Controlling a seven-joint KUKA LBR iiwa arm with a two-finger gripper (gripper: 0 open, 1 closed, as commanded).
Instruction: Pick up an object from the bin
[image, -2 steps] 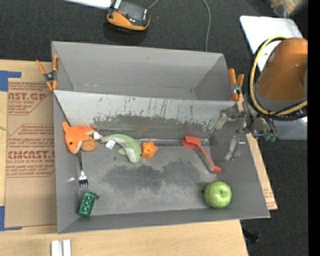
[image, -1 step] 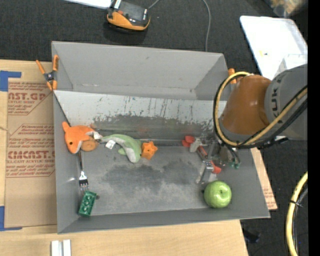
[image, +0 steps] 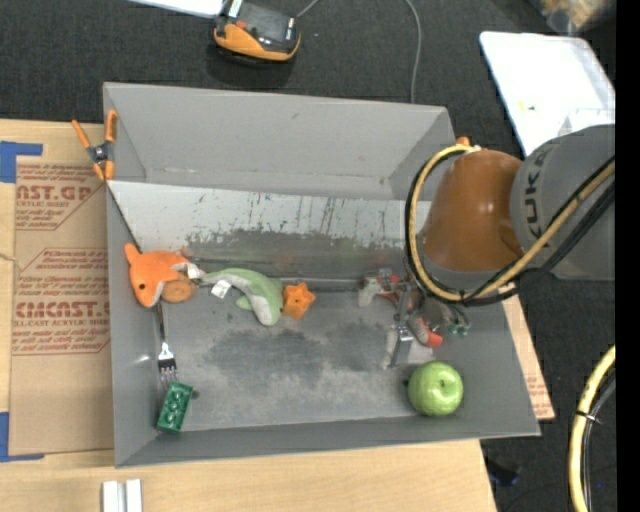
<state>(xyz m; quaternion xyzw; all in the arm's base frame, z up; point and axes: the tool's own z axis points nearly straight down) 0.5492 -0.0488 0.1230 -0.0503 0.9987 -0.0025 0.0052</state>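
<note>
The tool (image: 403, 340) points down; just above it sits the orange wrist cover (image: 470, 225), looped by cable (image: 418, 200), with the grey arm (image: 565, 200) to its right.

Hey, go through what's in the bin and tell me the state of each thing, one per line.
Tool: down in the bin, right part, just up and left of the apple.
Green apple: resting loose on the floor, front right.
Orange plush toy: lying against the left wall.
Green and white soft toy: lying flat, mid-left.
Small orange piece: at that toy's right end.
Green block: tilted, front left corner.
</note>
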